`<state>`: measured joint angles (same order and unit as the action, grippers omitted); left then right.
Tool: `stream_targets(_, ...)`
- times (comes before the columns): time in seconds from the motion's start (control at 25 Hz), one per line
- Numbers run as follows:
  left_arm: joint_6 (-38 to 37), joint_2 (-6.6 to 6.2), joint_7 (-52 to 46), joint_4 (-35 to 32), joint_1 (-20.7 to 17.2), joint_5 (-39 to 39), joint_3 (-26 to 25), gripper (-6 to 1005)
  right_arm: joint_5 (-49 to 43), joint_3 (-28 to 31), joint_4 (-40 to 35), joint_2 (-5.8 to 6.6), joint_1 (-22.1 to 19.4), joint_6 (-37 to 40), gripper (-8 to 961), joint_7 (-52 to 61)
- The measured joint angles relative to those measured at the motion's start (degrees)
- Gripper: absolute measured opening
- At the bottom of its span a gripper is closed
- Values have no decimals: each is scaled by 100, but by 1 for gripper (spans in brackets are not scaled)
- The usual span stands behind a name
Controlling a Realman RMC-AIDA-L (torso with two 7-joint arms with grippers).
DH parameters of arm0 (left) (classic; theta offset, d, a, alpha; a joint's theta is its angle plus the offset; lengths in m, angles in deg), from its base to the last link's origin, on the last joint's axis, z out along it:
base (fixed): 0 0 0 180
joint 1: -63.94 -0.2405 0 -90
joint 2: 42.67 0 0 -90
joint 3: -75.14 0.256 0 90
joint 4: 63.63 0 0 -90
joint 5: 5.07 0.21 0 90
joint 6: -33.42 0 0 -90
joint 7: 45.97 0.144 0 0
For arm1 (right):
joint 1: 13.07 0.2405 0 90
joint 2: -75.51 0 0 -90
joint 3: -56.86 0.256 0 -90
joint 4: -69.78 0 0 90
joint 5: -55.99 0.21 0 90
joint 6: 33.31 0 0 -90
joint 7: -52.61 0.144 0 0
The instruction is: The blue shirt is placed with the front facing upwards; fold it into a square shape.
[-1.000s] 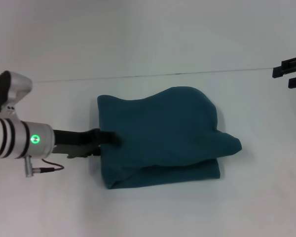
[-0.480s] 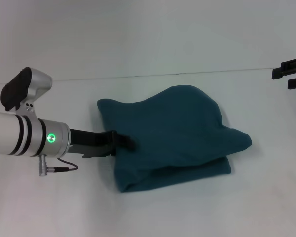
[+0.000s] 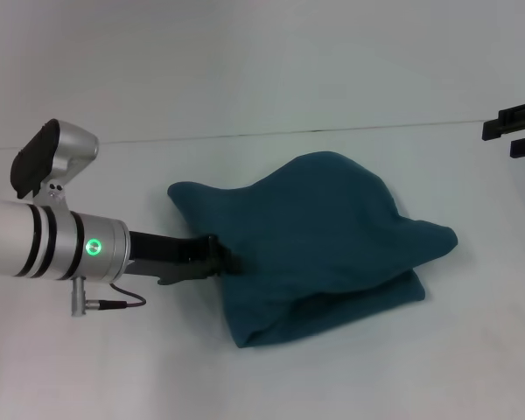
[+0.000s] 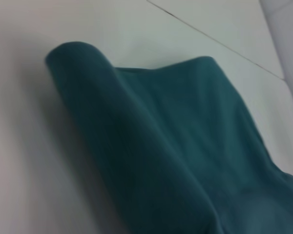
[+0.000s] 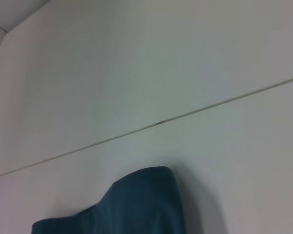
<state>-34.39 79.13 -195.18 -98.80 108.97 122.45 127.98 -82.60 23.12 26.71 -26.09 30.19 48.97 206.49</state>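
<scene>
Left end effector pinches shirt at its left edge on desk; best to drag low and even, avoiding bunching. Right end effector parked, partly open.

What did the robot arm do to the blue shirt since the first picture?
The left gripper, its tips at the near-left edge of the blue shirt, moved toward the robot's right and pushed or dragged the folded bundle with it: the near edge and right corner slid right, so the near part now sits skewed. The shirt's far-left corner barely moved. The right gripper stayed parked at the far right, and the white table looks the same.
</scene>
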Motion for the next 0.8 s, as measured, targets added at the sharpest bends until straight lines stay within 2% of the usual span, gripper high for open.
stream_targets(0.08, -167, 24, 1, -105, -54, -41, 0, 223, 0, 0, 0, 0, -3, -6, 654, 0)
stream_targets(0.28, -587, 71, 1, -296, -247, -56, -8, 66, 0, -3, 0, 0, -3, -11, 655, 1)
stream_targets(0.44, -910, 77, -1, -563, -614, -59, -23, 71, -1, -5, 9, -8, -2, 1, 655, -31)
stream_targets(0.56, -1079, 49, -18, -800, -958, -26, -224, 75, -5, -8, 28, -13, -1, -4, 655, -52)
stream_targets(0.8, -1489, -223, 192, -832, -1237, 252, -1194, 83, -14, -48, 44, -21, 3, -18, 654, -96)
